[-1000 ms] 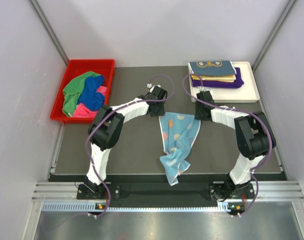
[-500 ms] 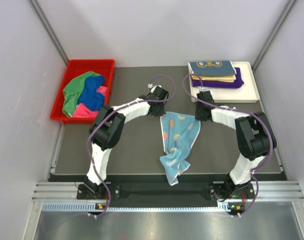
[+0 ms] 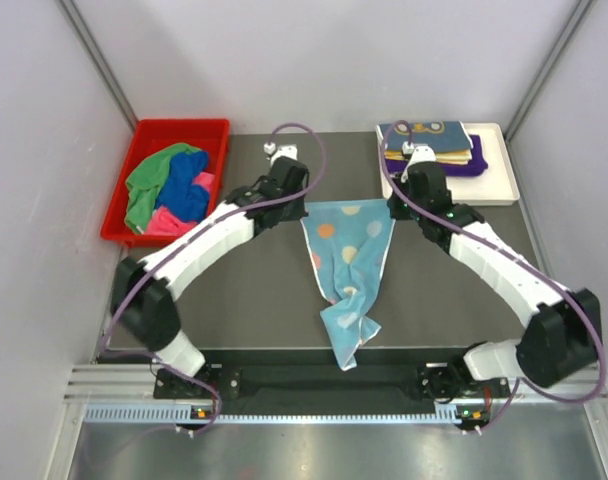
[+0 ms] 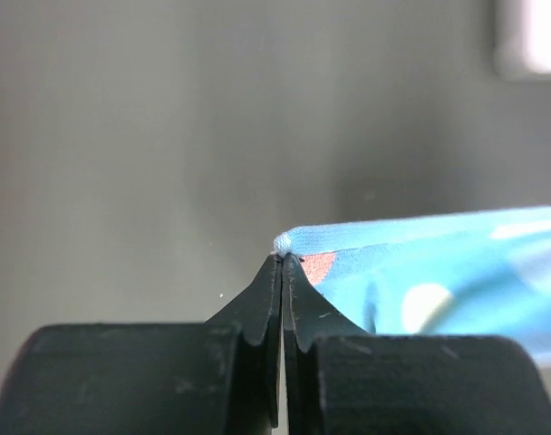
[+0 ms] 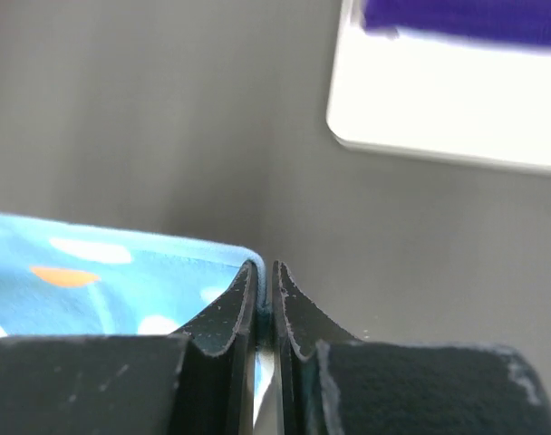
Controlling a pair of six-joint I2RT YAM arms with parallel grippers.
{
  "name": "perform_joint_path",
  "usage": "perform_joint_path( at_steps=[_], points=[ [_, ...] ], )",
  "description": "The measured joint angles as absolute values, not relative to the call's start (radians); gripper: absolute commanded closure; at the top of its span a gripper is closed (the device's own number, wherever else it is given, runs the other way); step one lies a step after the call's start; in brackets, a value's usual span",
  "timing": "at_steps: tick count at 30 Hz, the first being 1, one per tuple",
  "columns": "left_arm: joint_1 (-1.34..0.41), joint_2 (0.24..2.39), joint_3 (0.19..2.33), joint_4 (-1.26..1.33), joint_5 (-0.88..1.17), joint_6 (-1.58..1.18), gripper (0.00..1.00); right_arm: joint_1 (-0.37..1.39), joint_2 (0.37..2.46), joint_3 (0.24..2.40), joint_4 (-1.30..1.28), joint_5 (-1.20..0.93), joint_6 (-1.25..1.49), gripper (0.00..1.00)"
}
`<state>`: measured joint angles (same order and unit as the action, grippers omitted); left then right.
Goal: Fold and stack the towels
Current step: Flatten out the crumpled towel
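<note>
Pale walls [image 3: 334, 60], dark grey table mat [image 3: 254, 290] (aluminium rail [image 3: 114, 385] along near edge).

- Left wrist view: the dotted towel [image 4: 439, 272] runs off the right edge; the white tray [image 4: 534, 36] is a blurred, cropped corner.
- Right wrist view: the purple towel [image 5: 457, 20] is a blurred band cut by the top edge.
- Top view: the pink towel [image 3: 164, 224] lies mostly buried in the red bin [image 3: 184, 126]; the design on the navy towel [image 3: 449, 133] is too small to make out.
</note>
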<state>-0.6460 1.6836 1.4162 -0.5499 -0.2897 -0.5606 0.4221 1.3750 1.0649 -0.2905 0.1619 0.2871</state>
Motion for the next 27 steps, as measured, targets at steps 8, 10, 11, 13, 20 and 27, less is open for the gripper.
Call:
perform_joint_path(
  at_steps=[8,10,11,13,20,27],
  points=[
    [-0.68,1.295,1.391,-0.589,-0.315,-0.473,1.0,0.536,1.184,1.151,-0.362,0.163,0.218,1.0],
    [-0.696,1.221,1.391,-0.612,-0.31,-0.452,1.0,0.568,1.147,1.181,-0.394,0.161,0.202,1.0],
    [-0.703,1.18,1.392,-0.624,-0.305,-0.44,1.0,0.583,1.132,1.196,-0.407,0.16,0.197,1.0],
    [-0.707,1.122,1.398,-0.648,-0.292,-0.422,1.0,0.614,1.103,1.234,-0.43,0.155,0.184,1.0],
    [-0.71,1.022,1.521,-0.734,-0.2,-0.36,1.0,0.686,1.013,1.371,-0.492,0.111,0.17,1.0],
    [-0.712,0.986,1.642,-0.765,-0.109,-0.329,1.0,0.712,0.991,1.508,-0.559,0.047,0.174,1.0]
  ],
)
